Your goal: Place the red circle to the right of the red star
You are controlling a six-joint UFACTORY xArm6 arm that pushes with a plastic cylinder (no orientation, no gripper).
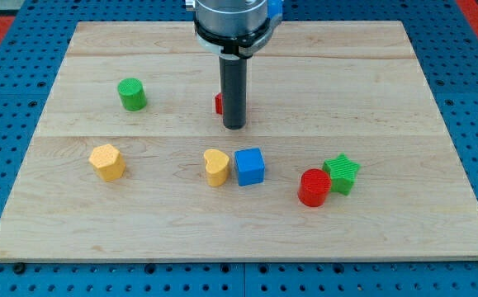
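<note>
My tip (234, 126) sits at surface (404, 99) centre-top, right in front of red block (219, 104); block mostly hidden behind rod, shape unclear, probably red star. No fingers on this rig, only rod, so open/closed state not applicable. Red circle (314, 187) well apart from tip, toward view's bottom right, touching green star (343, 173). Blue cube (249, 166) and yellow heart (215, 167) just below tip, between it and circle, likely obstacles. Judgement: push not yet begun; tip must reach circle's far side.
</note>
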